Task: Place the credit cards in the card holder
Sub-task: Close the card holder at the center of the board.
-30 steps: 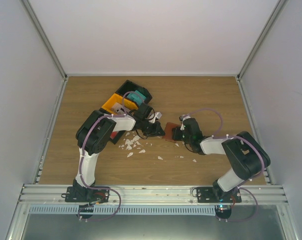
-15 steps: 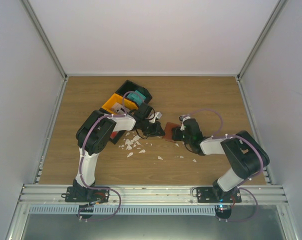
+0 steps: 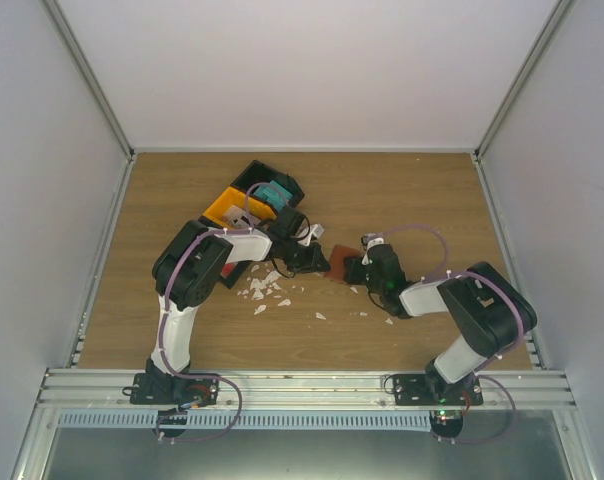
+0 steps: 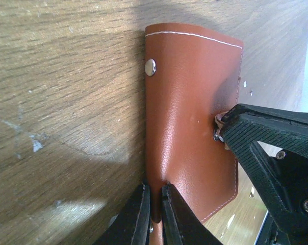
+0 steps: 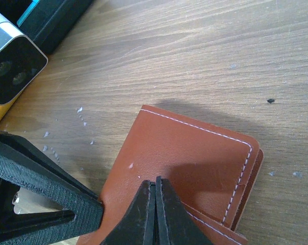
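Left claw (image 4: 154, 201) grasping brown card holder (image 4: 187, 112) by its edge, right claw (image 5: 155, 201) fully clenched, tips on its cover

Lab enclosure; white walls (image 3: 312, 70), aluminium rails (image 3: 282, 385)

Soft, even light is filling the overhead view. The white walls (image 3: 302, 70) are glowing pale, and the table (image 3: 402, 190) is showing only faint shadows beneath the arms, with fine detail smearing slightly. In the left wrist view, a dark shadow is spreading from 12 to 2 o'clock, a bright patch is glaring off the wood at 7 o'clock, and the left pincer (image 4: 155, 188) is blurring close to the lens. In the right wrist view, the right pincer (image 5: 154, 181) is throwing a shadow across the card holder (image 5: 195, 153) toward 4 o'clock.
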